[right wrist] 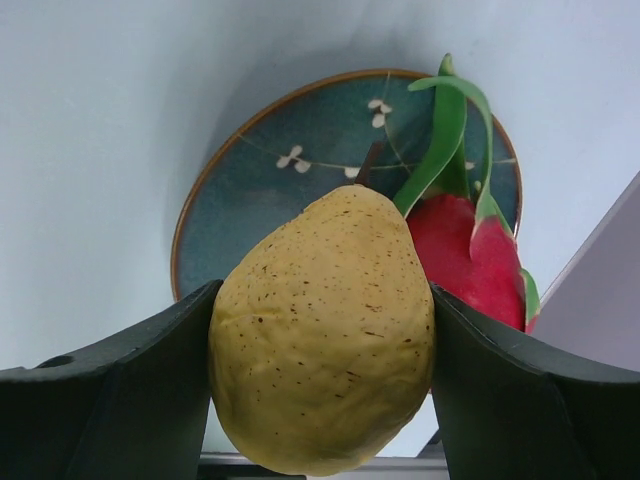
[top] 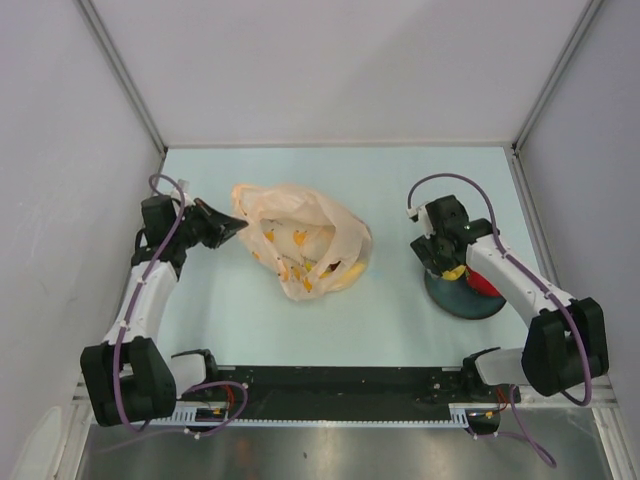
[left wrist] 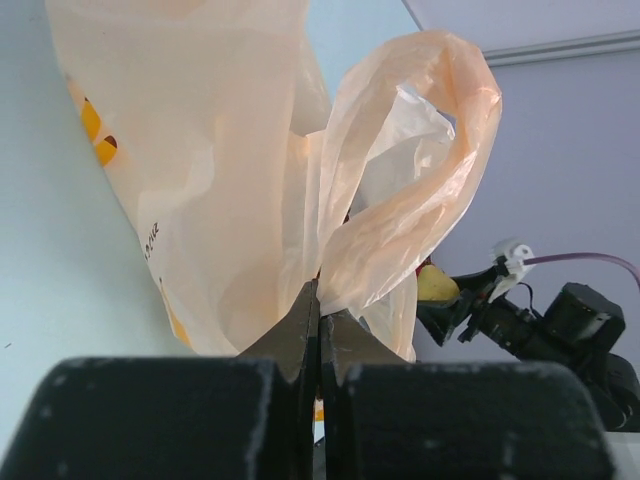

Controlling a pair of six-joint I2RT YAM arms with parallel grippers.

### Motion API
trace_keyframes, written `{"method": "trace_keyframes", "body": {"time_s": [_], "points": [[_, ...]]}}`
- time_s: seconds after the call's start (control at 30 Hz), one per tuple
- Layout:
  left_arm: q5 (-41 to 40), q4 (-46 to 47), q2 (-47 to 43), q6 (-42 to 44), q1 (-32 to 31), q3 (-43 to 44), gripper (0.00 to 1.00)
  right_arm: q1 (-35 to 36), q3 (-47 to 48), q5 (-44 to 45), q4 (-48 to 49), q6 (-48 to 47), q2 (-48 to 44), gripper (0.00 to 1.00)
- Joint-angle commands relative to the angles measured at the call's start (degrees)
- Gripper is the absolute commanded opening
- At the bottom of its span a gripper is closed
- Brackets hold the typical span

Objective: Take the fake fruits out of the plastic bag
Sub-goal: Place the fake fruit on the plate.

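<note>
The peach-orange plastic bag (top: 305, 243) with printed bananas lies mid-table. My left gripper (top: 232, 228) is shut on the bag's left edge; in the left wrist view the bag (left wrist: 240, 170) rises from between the closed fingertips (left wrist: 320, 310). My right gripper (top: 452, 268) is shut on a yellow speckled pear (right wrist: 325, 330) and holds it over the dark blue plate (top: 452, 296). A red dragon fruit with green leaves (right wrist: 470, 255) lies on the plate (right wrist: 260, 190). What else is inside the bag is hidden.
The table is walled by white panels at left, back and right. A black rail (top: 330, 385) runs along the near edge between the arm bases.
</note>
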Motion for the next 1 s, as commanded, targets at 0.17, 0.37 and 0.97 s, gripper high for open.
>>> {"method": "trace_keyframes", "body": {"time_s": [0.17,0.37,0.97], "points": [[-1.05,-1.56,-4.49,1.61,2.27,-0.21,0.00,-0.87,-4.10,5.90,10.31,-3.55,4.76,0.52],[-0.88,-1.65,-5.72,1.52,3.15,-0.74,0.00,-1.49,-5.07,7.39,14.09,-5.66,6.96,0.57],[-0.53,-0.77,-7.66,0.29,3.94,-2.76,0.00,2.55,-4.72,7.22,11.90,-5.31,3.45,0.96]]}}
